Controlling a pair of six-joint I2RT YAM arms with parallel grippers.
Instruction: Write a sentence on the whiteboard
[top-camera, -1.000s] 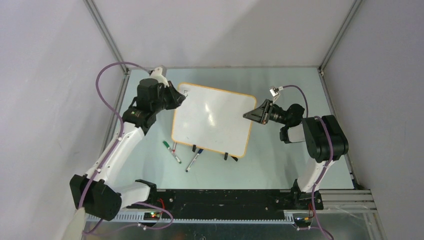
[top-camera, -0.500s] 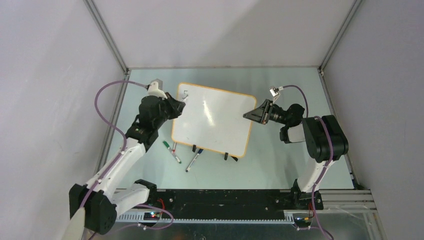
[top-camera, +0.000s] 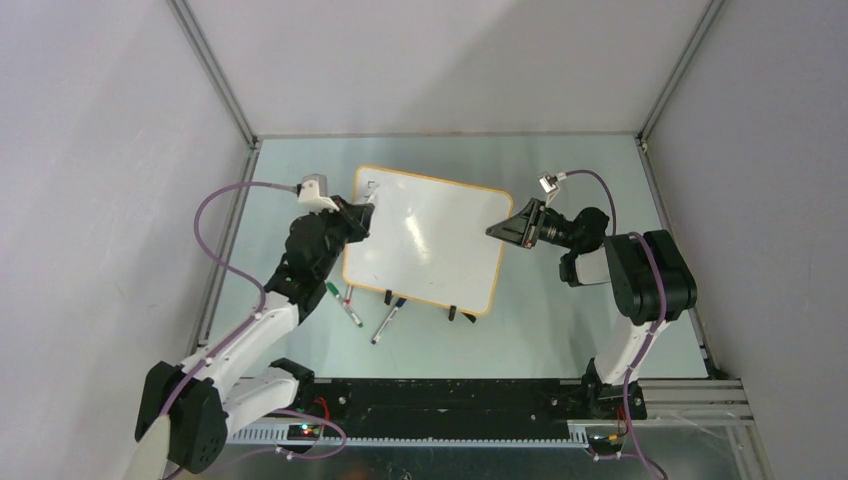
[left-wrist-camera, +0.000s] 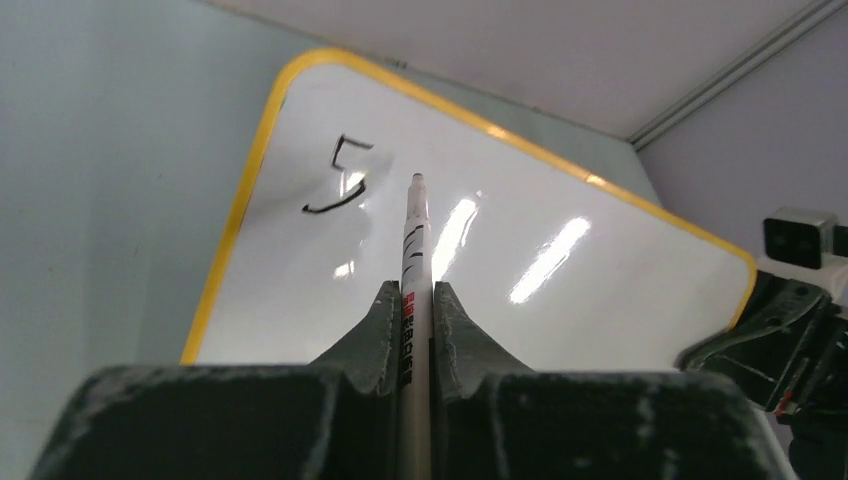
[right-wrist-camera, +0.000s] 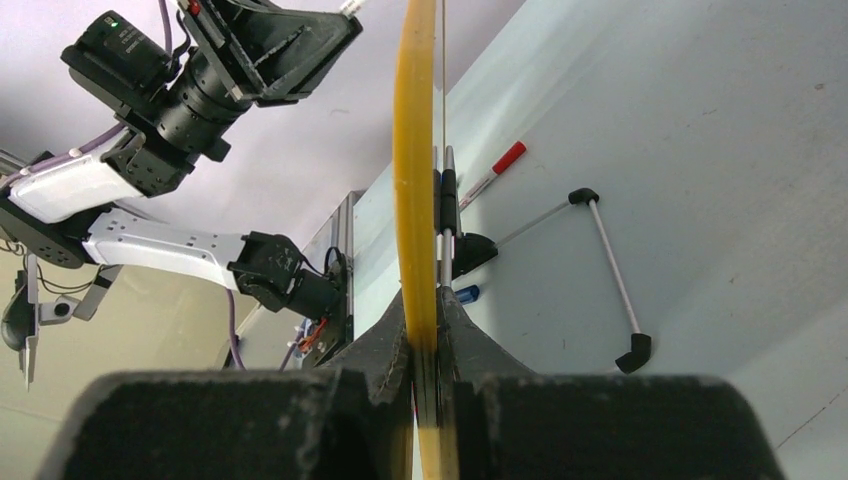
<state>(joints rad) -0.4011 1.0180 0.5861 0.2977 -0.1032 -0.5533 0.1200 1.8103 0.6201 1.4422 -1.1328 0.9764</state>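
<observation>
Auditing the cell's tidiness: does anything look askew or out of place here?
Nothing looks damaged. The whiteboard sits skewed, its edges not square to the table, and three loose markers lie scattered at odd angles along its near-left edge.

The whiteboard (top-camera: 425, 240) lies mid-table (top-camera: 570, 310). The left gripper (top-camera: 362, 210) is at its far-left corner, its marker (left-wrist-camera: 414, 260) tip just right of the sentence's (left-wrist-camera: 345, 180) first letter. The right gripper (top-camera: 497, 230) clamps the right edge. Loose markers (top-camera: 385, 325) lie before the near edge.

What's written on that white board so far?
On the whiteboard only one black letter, like an S, shows near its far left corner, the marker tip just beside it. The left gripper leaves the board's near strip in view, and no marks can be seen there.
</observation>
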